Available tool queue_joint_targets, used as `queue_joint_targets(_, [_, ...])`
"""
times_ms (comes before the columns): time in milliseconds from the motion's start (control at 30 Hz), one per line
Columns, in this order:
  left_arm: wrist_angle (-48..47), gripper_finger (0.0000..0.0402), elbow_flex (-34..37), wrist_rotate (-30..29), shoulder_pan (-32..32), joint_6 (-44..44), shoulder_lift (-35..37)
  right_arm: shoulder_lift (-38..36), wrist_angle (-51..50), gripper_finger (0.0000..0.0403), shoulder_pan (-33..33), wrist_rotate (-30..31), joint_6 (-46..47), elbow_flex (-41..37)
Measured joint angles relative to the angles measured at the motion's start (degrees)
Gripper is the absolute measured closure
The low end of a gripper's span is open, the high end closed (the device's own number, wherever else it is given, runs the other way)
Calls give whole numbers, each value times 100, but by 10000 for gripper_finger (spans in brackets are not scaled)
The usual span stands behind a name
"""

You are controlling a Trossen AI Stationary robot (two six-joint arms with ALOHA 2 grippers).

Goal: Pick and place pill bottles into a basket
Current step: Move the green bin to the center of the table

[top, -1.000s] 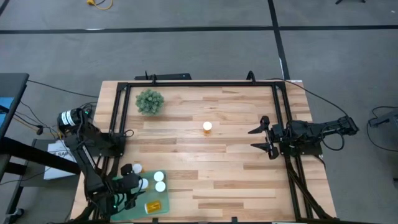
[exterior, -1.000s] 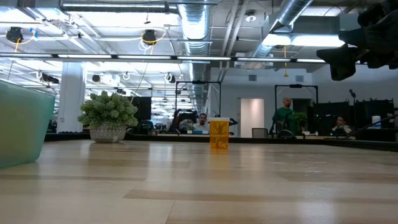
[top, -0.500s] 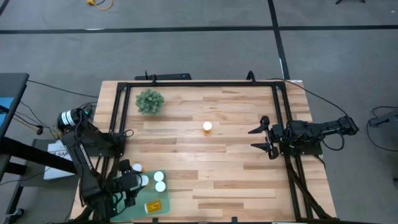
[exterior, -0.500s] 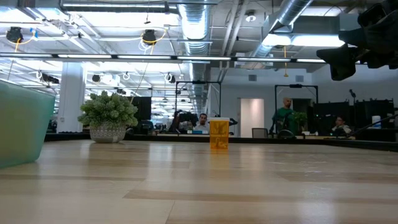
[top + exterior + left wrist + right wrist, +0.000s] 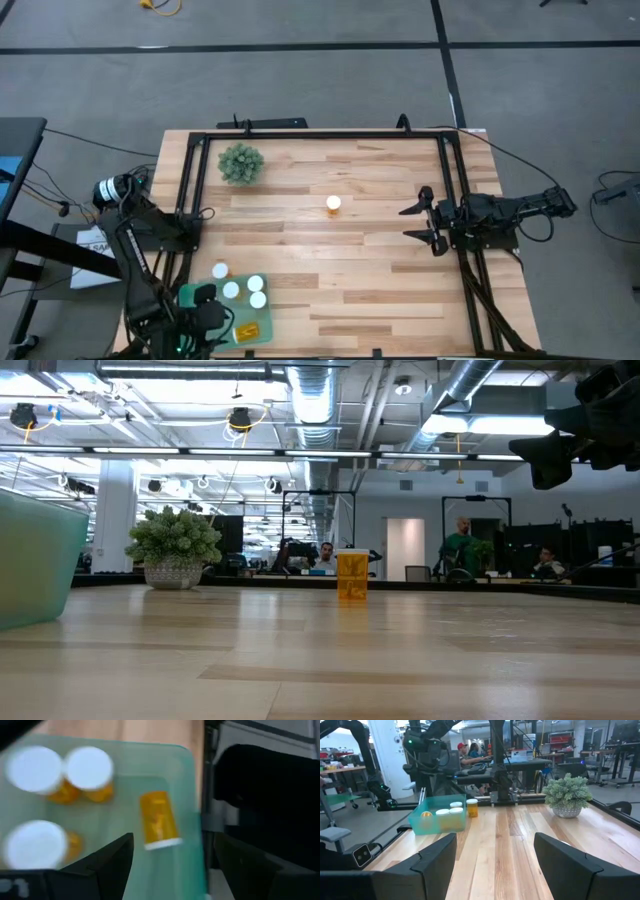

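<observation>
- basket (image 5: 262,316): translucent teal tray at the lower left of the high view, on the tabletop (image 5: 350,270); also seen as a teal wall at the left edge of the low view (image 5: 35,565).
- pill bottles in basket: three upright white-capped ones (image 5: 231,290), plus one lying on its side (image 5: 158,820) near the basket's wall in the left wrist view.
- lone pill bottle (image 5: 333,204): upright at the centre of the high view, well apart from the basket; at mid-frame in the low view (image 5: 351,575).
- left hand (image 5: 205,325): above the basket's near-left part, fingers (image 5: 107,862) spread, empty.
- right hand (image 5: 420,221): at the right of the high view, over the tabletop's edge, fingers apart, holding nothing.
- plant (image 5: 241,163): upper left of the tabletop.
</observation>
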State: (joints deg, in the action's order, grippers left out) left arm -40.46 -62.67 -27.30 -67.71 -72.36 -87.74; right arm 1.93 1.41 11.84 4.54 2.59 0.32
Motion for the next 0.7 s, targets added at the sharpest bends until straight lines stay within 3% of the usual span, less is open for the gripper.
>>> queue_joint_targets(167, [143,147,0,491,75,-20,-20,0,0,143,1,0,0,-2])
queue_joint_targets(400, [627,198,-91,1234,199,70,-593,0,0,143,2,0,0,0])
queue_joint_targets(700, [692,217,-461,1374,210,149,-1112,0,0,143,2,0,0,-2])
